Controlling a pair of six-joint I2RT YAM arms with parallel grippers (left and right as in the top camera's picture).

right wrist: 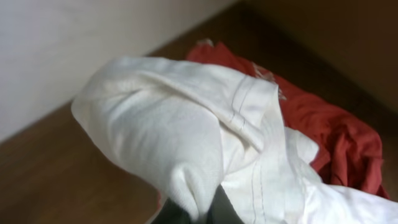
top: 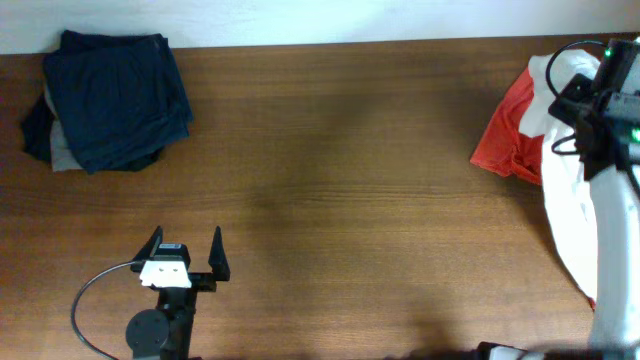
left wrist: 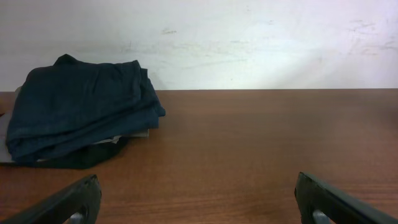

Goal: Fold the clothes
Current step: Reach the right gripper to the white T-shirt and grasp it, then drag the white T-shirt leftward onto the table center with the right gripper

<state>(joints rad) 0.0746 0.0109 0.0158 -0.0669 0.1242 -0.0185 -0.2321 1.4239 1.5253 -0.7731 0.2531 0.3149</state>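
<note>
A white shirt (top: 570, 200) hangs from my right gripper at the table's right edge, partly over a red tee (top: 505, 135). My right gripper (top: 585, 105) is over the pile at the far right; in the right wrist view its fingers (right wrist: 202, 208) are shut on a fold of the white shirt (right wrist: 186, 124), lifted, with the red tee (right wrist: 336, 137) behind. My left gripper (top: 187, 255) is open and empty near the front left edge; its fingertips show low in the left wrist view (left wrist: 199, 202). The shirt's green mark is not visible.
A folded stack of dark navy clothes (top: 110, 95) sits at the back left corner, also in the left wrist view (left wrist: 81, 109). A white wall runs behind the brown wooden table (top: 340, 180). A black cable loops beside the left arm (top: 85, 300).
</note>
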